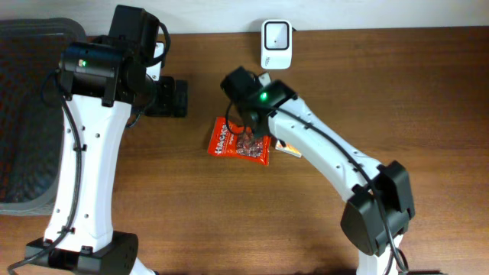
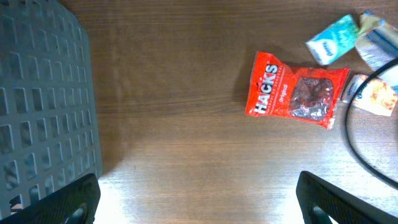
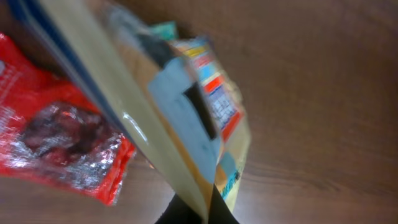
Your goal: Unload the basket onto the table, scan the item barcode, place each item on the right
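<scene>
Right claw (image 3: 194,210) clamps packet (image 3: 168,118) edge, grip seen only from wrist; left claw (image 2: 199,202) apart.

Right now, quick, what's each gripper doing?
Left gripper: open, holding nothing.
Right gripper: shut on the edge of a flat tan packet.

Checkout-style bench (image 1: 428,92), barcode scanner (image 1: 276,43), basket (image 1: 23,114)

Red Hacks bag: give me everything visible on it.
The red bag is glossy plastic film with white HACKS lettering and a clear window showing dark candies. It looks unopened and crinkled, lying flat on the wooden table, print up. Nothing grips it; a small packet lies by one short end, contact unclear.
</scene>
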You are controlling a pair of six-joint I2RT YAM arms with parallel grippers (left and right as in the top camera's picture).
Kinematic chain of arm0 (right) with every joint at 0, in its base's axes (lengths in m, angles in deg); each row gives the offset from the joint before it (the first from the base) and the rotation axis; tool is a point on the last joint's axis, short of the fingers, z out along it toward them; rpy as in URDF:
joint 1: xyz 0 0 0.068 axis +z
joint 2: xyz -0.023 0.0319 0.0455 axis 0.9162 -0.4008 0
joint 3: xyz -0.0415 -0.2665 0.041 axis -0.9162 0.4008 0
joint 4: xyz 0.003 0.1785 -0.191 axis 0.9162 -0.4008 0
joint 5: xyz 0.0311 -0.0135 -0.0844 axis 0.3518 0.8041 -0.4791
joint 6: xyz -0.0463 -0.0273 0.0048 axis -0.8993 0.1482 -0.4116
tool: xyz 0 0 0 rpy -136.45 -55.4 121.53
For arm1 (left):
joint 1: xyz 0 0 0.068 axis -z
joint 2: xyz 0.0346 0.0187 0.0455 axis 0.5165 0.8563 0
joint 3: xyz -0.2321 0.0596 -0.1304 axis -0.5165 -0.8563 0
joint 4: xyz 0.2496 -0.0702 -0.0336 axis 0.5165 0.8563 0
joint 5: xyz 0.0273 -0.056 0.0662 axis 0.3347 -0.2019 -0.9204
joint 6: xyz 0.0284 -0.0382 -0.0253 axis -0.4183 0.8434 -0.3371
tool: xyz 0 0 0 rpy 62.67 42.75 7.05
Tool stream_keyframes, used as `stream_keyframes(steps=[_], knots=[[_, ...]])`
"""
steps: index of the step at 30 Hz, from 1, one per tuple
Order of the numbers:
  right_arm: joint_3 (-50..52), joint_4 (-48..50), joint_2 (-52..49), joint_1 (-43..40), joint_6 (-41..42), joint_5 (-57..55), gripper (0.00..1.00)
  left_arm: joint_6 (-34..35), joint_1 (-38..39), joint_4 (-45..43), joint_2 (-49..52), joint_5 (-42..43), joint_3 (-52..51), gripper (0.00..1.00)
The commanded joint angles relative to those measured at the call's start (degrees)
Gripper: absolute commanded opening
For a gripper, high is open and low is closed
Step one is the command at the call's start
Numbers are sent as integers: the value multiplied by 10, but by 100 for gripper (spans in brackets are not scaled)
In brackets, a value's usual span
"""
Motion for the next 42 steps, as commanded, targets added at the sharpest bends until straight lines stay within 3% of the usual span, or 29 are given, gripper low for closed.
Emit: stream_keyframes(steps=[1, 6, 14, 23, 28, 34, 42], knots=[[-102, -40, 5, -6, 16, 23, 4, 5, -1, -1, -3, 4, -1, 99], [-176, -83, 5, -7, 16, 106, 4, 5, -1, -1, -3, 4, -1, 99], [-192, -90, 5, -39, 15, 235, 4, 5, -1, -1, -3, 4, -1, 99], [-169, -89, -2, -210, 2, 448, 4, 5, -1, -1, -3, 4, -1, 99], [-99, -74, -2, -269, -7, 458, 4, 5, -1, -1, -3, 4, -1, 99], [-60, -47, -3, -257, -7, 460, 4, 5, -1, -1, -3, 4, -1, 99], [-70, 34, -2, -173, 29, 518, 4, 5, -1, -1, -3, 4, -1, 99]])
